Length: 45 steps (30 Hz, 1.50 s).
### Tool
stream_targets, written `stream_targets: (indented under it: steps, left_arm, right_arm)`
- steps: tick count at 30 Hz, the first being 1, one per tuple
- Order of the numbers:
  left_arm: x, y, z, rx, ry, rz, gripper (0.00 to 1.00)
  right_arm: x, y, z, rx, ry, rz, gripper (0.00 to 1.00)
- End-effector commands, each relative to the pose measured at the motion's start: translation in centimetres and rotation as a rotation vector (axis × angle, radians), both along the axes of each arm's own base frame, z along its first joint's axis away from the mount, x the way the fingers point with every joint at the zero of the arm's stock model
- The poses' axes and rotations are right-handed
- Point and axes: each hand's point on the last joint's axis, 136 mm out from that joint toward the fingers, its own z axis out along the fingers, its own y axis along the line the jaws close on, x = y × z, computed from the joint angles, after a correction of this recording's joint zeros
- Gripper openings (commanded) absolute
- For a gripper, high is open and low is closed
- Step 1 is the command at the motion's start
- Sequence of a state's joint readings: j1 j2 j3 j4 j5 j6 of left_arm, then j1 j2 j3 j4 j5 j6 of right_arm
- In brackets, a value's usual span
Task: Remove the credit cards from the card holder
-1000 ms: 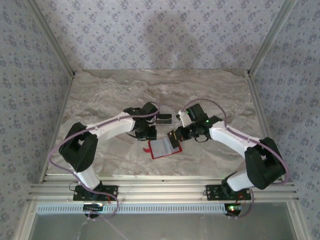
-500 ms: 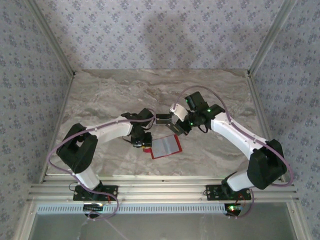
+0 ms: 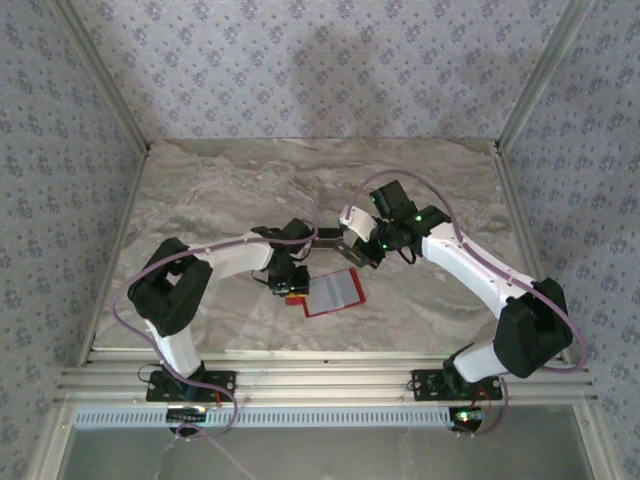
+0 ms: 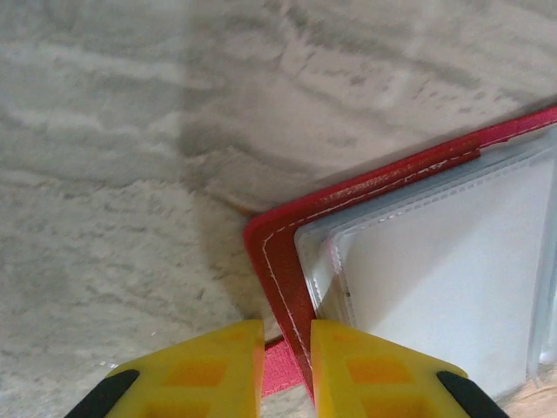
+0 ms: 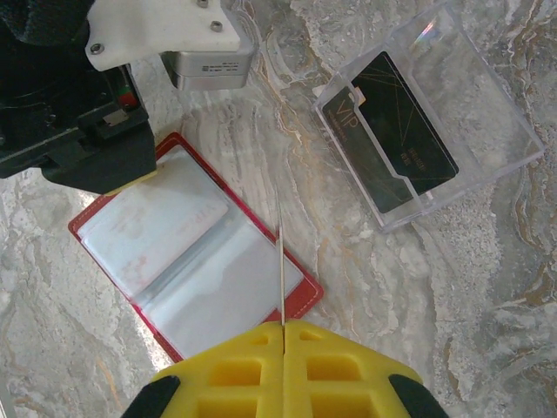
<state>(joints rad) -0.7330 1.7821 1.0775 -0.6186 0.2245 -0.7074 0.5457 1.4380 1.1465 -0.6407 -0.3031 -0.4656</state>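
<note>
the card holder lies open and flat on the marble table, left of centre in the right wrist view and just below centre in the top view, its red border framing greyish clear pockets. a pale card shows through the upper-left pocket. a credit card stands edge-on above the holder's right half, seen as a thin vertical line running up from the bottom of the frame. the right gripper has its yellow fingers pressed together on that card's lower end, and in the top view it sits just above and right of the holder. the left gripper is at the holder's left corner, its yellow fingers part open over the holder's edge and the small red side tab; in the top view it is just left of the holder. in the upper right of the right wrist view a clear plastic case lies on the table, apart from the holder, with a dark card inside it. from above, that case sits between the two wrists.
</note>
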Motion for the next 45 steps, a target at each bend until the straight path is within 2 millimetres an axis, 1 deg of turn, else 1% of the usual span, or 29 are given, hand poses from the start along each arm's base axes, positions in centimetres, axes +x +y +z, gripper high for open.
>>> stream_targets:
  steps: [1,5,8,12,13,14,17,21,24,32,33,35,40,45]
  left_arm:
    - [1.0,-1.0,0.2,-0.024,-0.012,-0.007,0.22]
    - [1.6,-1.5,0.7,-0.030,-0.028,-0.014,0.22]
    - [1.9,-1.3,0.9,-0.018,-0.042,-0.011,0.22]
    - [2.4,-0.2,1.7,-0.017,-0.066,0.023,0.22]
    - [2.5,0.1,2.0,-0.020,-0.071,0.032,0.22]
    - [2.6,0.5,2.3,-0.021,-0.077,0.040,0.22]
    - [2.6,1.5,3.4,-0.023,-0.097,0.062,0.23]
    - [2.3,3.1,4.2,-0.017,-0.109,0.094,0.23]
    - [1.8,3.9,4.5,-0.020,-0.110,0.112,0.23]
    - [0.6,4.9,5.2,-0.038,-0.121,0.146,0.25]
    - [0.0,5.4,5.1,-0.023,-0.104,0.149,0.26]
    - [-0.3,5.6,5.3,-0.026,-0.107,0.157,0.26]
    - [-0.8,5.8,5.3,-0.039,-0.100,0.167,0.27]
    - [-1.1,5.9,5.2,-0.040,-0.097,0.170,0.28]
  right_arm:
    - [-0.2,-0.2,0.7,-0.011,-0.035,0.020,0.00]
    - [0.0,-0.1,0.8,-0.016,-0.064,0.052,0.00]
    - [0.2,0.2,0.9,-0.017,-0.091,0.083,0.00]
    - [0.5,0.8,0.7,-0.029,-0.101,0.143,0.00]
    - [0.3,0.9,0.2,-0.035,-0.085,0.163,0.00]
    - [0.9,1.4,1.1,-0.026,-0.105,0.183,0.00]
    - [1.4,2.1,0.9,-0.044,-0.100,0.247,0.00]
    - [2.5,3.2,0.5,-0.071,-0.081,0.330,0.00]
    - [3.5,3.7,-0.2,-0.110,-0.056,0.383,0.00]
    - [6.6,4.5,-2.1,-0.220,0.002,0.463,0.00]
    - [7.0,4.5,-2.4,-0.234,0.005,0.464,0.00]
    - [7.5,4.7,-2.8,-0.248,0.010,0.471,0.00]
    - [8.5,4.9,-3.0,-0.265,0.006,0.484,0.00]
    - [9.3,5.1,-2.6,-0.269,-0.021,0.489,0.00]
